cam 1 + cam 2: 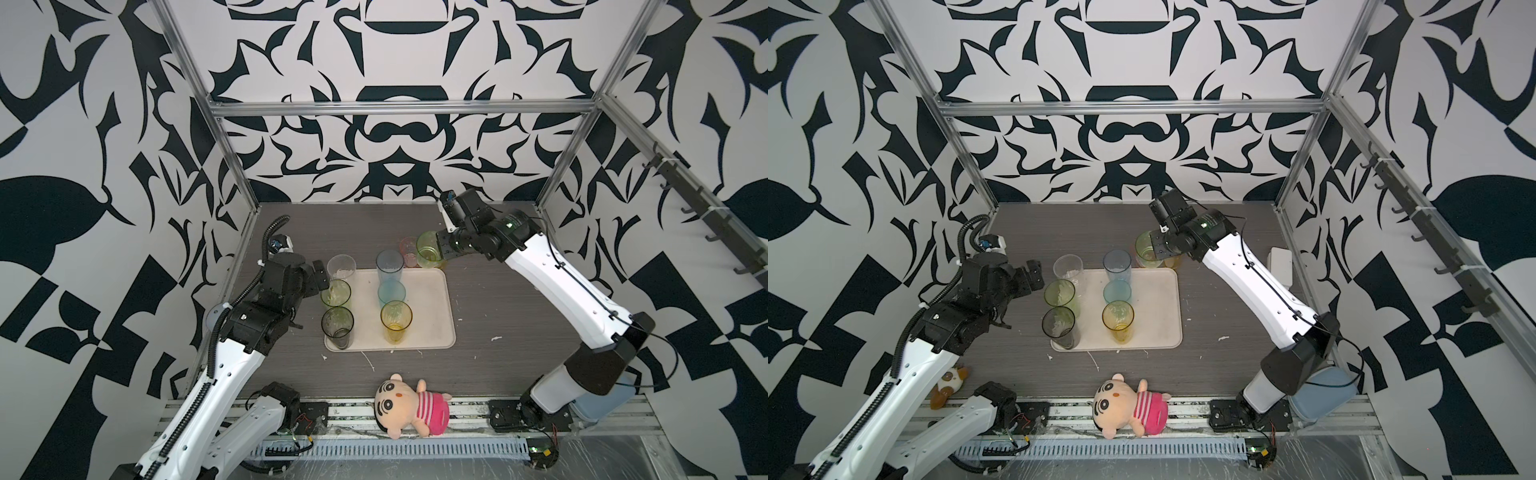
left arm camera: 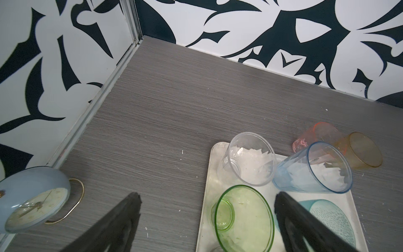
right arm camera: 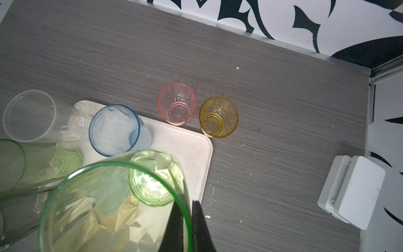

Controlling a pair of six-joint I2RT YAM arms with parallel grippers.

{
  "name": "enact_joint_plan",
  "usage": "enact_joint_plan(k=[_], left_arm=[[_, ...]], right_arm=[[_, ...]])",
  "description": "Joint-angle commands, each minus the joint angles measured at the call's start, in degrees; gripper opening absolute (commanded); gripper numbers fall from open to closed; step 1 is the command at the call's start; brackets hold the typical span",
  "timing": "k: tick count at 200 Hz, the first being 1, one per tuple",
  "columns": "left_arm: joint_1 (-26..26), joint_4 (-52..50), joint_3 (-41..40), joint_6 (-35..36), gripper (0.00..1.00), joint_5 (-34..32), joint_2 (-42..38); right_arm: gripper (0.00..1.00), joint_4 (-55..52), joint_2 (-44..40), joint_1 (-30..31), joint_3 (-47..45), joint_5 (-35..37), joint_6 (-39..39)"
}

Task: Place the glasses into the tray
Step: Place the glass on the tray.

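The beige tray (image 1: 432,307) lies mid-table. On it stand a clear glass (image 1: 340,266), a green glass (image 1: 336,293), a smoke-grey glass (image 1: 337,324), a blue glass (image 1: 390,264), a teal glass (image 1: 391,291) and a yellow glass (image 1: 396,318). My right gripper (image 3: 188,207) is shut on the rim wall of a tall green glass (image 3: 109,207), held by the tray's far right corner. A pink glass (image 3: 176,103) and an amber glass (image 3: 218,116) stand on the table just beyond the tray. My left gripper (image 2: 208,196) stands open beside the tray's green glass (image 2: 244,218), holding nothing.
A plush doll (image 1: 411,409) lies at the table's front edge. A small plush toy (image 1: 948,382) lies front left. A white box (image 1: 1281,266) sits by the right wall. A pale blue clock (image 2: 32,200) stands near the left wall.
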Motion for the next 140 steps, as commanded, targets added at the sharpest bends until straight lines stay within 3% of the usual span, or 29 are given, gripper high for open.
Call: enact_joint_plan(k=[1,57,140], left_arm=[[-0.2,1.2,-0.3,-1.2,1.00,0.9,0.6],[-0.1,1.2,-0.4,-1.9,1.00,1.4,0.4],[-0.2,0.6,-0.9,-2.1,1.00,1.0,-0.2]], right_arm=[[0.00,4.0,-3.8,0.0,-2.9,3.3,0.6],[0.00,7.1,-5.6,0.0,-12.0,4.1,1.8],[0.00,14.7,-1.4,-2.5,-21.4,-0.2,4.7]])
